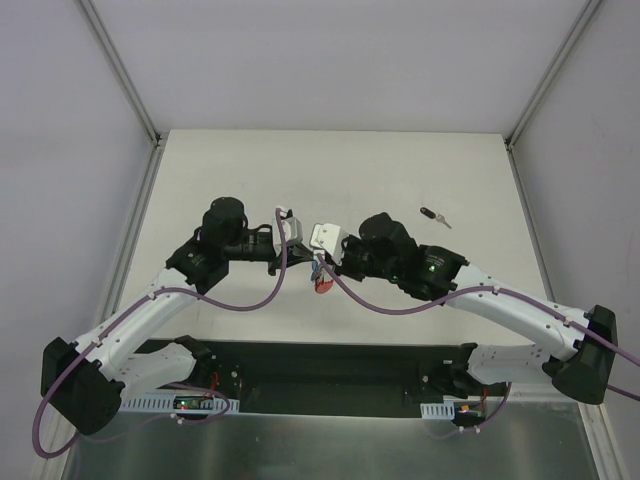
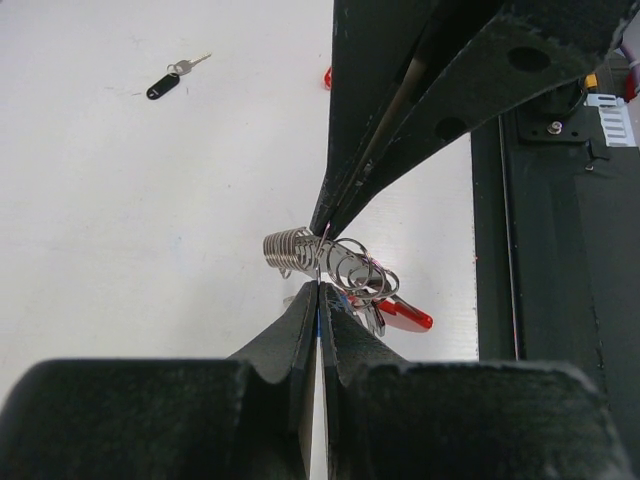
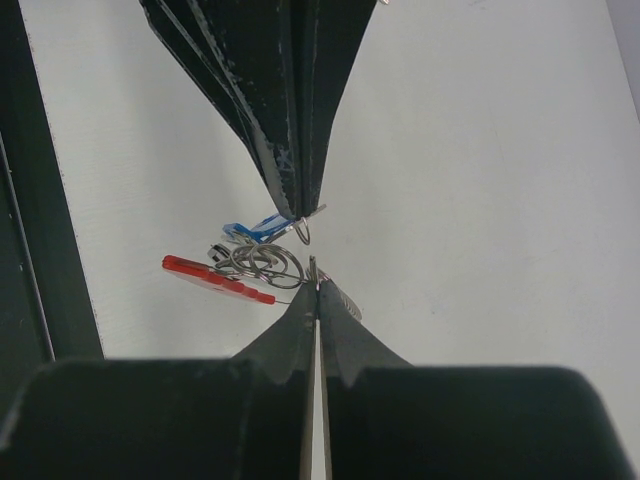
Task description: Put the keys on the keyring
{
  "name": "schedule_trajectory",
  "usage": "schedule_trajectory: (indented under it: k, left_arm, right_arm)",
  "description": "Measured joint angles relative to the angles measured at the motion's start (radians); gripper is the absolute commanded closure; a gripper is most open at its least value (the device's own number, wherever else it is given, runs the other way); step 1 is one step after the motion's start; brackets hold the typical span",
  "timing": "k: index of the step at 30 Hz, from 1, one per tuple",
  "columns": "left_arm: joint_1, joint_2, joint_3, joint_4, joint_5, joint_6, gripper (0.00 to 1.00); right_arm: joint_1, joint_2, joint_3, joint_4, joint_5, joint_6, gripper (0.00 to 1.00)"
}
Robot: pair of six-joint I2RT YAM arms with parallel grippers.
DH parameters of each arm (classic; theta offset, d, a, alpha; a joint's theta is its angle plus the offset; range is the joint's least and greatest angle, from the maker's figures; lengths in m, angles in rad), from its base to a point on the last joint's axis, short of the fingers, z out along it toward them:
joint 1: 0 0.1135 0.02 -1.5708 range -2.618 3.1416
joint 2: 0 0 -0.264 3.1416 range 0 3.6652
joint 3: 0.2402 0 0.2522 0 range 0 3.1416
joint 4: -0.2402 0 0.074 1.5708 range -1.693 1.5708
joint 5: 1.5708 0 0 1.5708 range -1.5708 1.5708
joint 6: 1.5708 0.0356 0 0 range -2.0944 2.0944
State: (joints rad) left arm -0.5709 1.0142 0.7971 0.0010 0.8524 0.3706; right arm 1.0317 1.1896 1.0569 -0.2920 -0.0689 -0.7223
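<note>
The pale table (image 1: 250, 170) fills the top view, with a black base plate (image 1: 330, 365) along its 6 o'clock edge. From there the left arm (image 1: 130, 320) and right arm (image 1: 510, 310) reach in and meet just short of the table's middle, and 2 purple cables (image 1: 250, 300) sag across them.

The left gripper (image 2: 318, 288) and right gripper (image 3: 316, 285) stand tip to tip, nearly touching. Both pairs of fingers are pressed together with no gap. The wrists cover most of the contact from above.

The keyring (image 2: 330, 262) sits between the 2 tips. Its silver coils are at the right gripper's points, which seem to pinch 1 wire loop. Its red band (image 2: 405, 317) trails toward 4 o'clock in the left wrist view.

The blue-headed key (image 3: 252, 231) lies at the left gripper's tip, apparently nipped there. Its head points to 9 o'clock in the right wrist view. The dark fingers hide the exact hold.

A black-headed key (image 2: 164, 86) lies alone on the table, well apart toward 2 o'clock from above.
</note>
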Motion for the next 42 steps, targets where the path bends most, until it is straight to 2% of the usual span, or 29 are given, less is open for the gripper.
schedule_trajectory:
  k: [31,36,42]
  left_arm:
    - [-0.013,-0.015,-0.011,0.000,-0.029,0.016,1.00]
    - [-0.013,-0.034,-0.024,-0.022,-0.080,0.005,1.00]
    - [-0.013,-0.143,-0.119,-0.127,-0.193,-0.078,1.00]
  right_arm:
    - [-0.019,0.014,0.028,-0.023,-0.051,0.005,0.99]
    - [-0.043,0.013,0.027,-0.034,-0.039,0.022,0.99]
    - [-0.092,-0.045,-0.017,-0.035,0.053,0.073,0.99]
